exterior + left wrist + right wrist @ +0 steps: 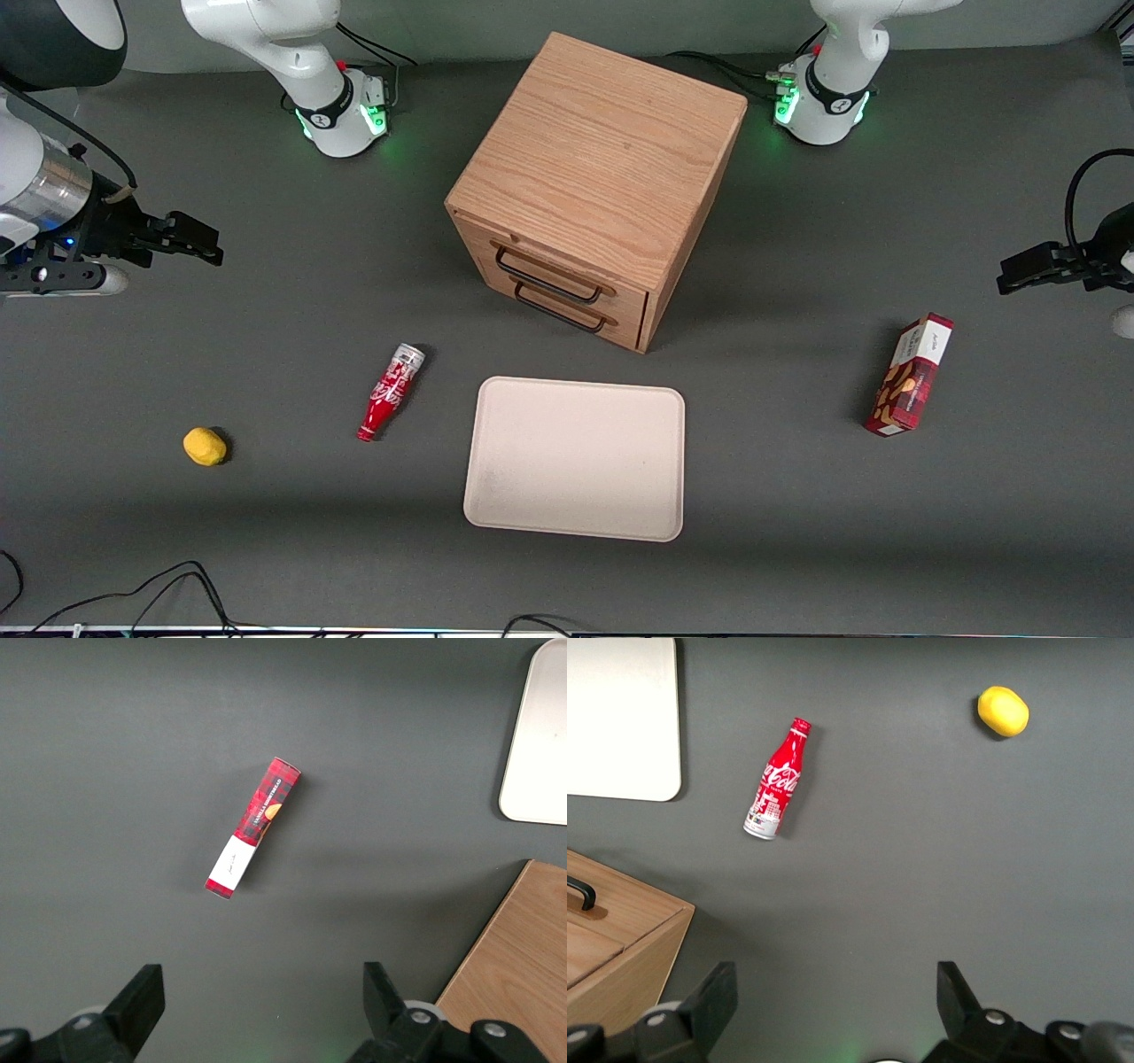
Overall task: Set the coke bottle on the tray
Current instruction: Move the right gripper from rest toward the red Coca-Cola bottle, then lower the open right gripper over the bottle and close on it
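Coke bottle [391, 392] is lying on its side on the table just beside the tray [576, 457], not on it. Gripper [833, 1010] is hovering high toward the working arm's end, jaws spread wide and holding nothing, presumably awaiting approach.

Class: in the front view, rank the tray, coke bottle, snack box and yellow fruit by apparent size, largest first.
1. tray
2. snack box
3. coke bottle
4. yellow fruit

The pincer hangs open, above the table.

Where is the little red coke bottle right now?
The coke bottle lies flat on the table beside the tray, between it and the lemon. The open gripper hovers away, toward the working arm's end.
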